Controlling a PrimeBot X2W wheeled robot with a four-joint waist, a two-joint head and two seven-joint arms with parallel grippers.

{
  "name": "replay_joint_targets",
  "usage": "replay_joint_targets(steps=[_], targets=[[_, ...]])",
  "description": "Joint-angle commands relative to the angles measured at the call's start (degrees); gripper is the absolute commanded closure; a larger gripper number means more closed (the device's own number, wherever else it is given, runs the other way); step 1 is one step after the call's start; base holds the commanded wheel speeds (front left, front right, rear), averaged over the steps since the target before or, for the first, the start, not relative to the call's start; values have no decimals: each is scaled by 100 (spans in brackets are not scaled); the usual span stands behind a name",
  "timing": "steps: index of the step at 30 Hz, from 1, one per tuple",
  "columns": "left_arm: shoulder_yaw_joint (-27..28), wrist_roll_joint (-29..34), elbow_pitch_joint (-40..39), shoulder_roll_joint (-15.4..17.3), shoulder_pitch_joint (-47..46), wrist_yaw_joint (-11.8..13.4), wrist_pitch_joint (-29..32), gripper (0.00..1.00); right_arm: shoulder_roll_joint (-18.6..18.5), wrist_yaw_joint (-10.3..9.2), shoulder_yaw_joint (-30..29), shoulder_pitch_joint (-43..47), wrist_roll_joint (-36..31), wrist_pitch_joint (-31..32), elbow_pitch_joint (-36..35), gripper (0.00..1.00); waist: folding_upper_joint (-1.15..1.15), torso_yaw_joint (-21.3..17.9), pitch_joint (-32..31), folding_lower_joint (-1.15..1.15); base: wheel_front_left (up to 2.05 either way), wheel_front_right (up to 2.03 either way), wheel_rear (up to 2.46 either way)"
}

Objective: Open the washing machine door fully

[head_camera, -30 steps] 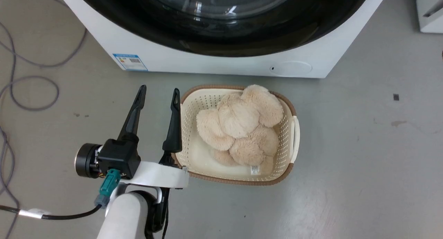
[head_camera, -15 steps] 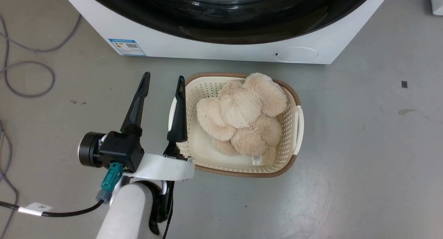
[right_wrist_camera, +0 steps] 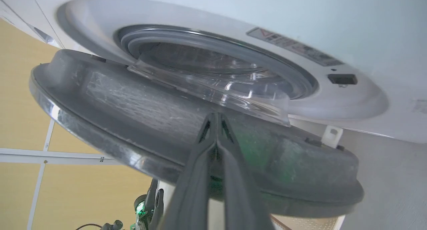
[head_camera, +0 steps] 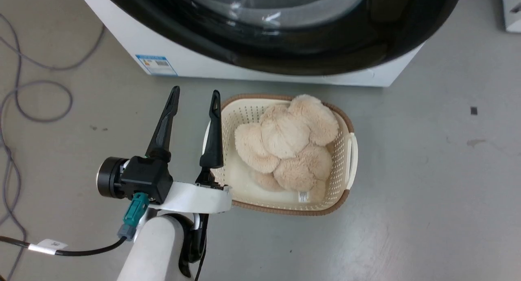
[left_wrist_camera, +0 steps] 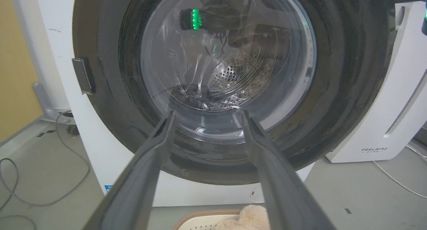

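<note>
At door's [right_wrist_camera: 133, 106] inner face | right jaws together, seemingly touching it | left jaws apart, near basket [head_camera: 352, 150]

a cream perforated basket [head_camera: 338, 167] with a brown woven rim sits on the grey floor [head_camera: 427, 199] near the head view's centre, a white handle at its 3 o'clock side. a fluffy beige plush toy [head_camera: 285, 146] lies in it. grey cables [head_camera: 71, 103] loop at 9 o'clock, and a small dark mark [head_camera: 473, 110] lies at 3 o'clock. in the left wrist view a white appliance lettered feelbird [left_wrist_camera: 383, 123] stands at 3 o'clock.
</note>
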Motion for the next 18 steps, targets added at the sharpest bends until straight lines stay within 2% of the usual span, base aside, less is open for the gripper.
replay_joint_targets(steps=[1,18], targets=[[19,-16,37,9,30,5,-30,0,62,5,-12,251,74,84,-40,100,0,-5,-139,0,0,0,0],[160,31,316,9,626,-79,-30,0,158,5,-143,1802,422,788,-601,100,0,-56,-997,0,0,0,0]])
